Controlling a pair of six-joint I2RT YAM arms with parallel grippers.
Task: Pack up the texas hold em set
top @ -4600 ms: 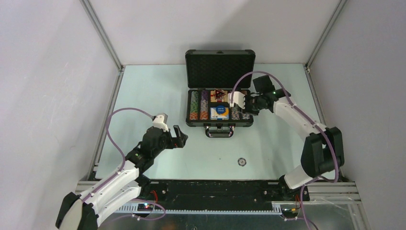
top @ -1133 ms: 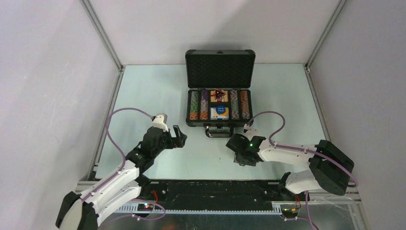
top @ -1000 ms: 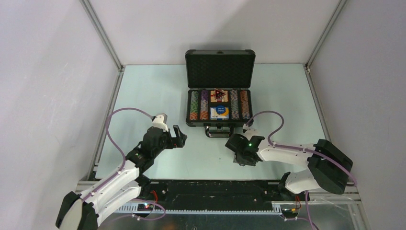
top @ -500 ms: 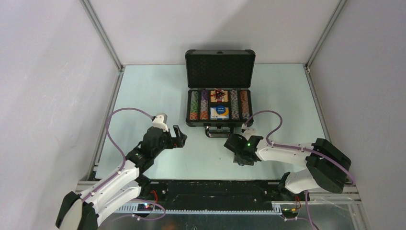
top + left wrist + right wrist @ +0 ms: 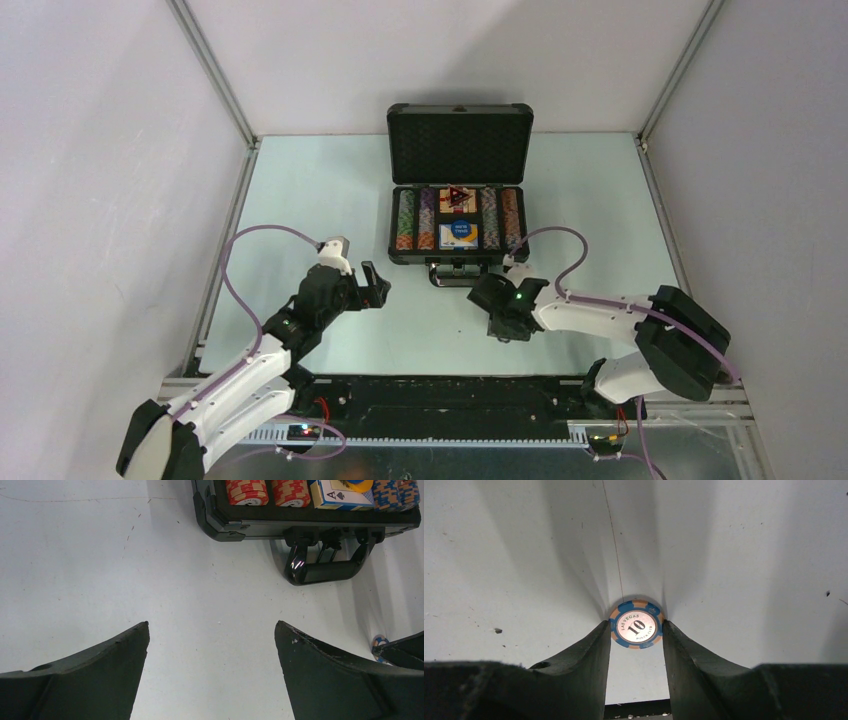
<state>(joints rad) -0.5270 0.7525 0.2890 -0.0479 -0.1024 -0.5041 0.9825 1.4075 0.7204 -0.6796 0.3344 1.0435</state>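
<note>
Right wrist | right gripper [image 5: 636,630] pinching flat poker chip [image 5: 636,626] between its fingertips | risk: thin rim grip, chip may pop out on lifting

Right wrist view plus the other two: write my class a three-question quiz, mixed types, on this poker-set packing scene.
1. True or false: the briefcase is closed.
2. Which number is printed on the poker chip pinched by the right gripper? A) 5 B) 10 C) 25
3. Fill in: the left gripper is ____ and holds nothing.
Key: 1 false; 2 B; 3 open.
</note>
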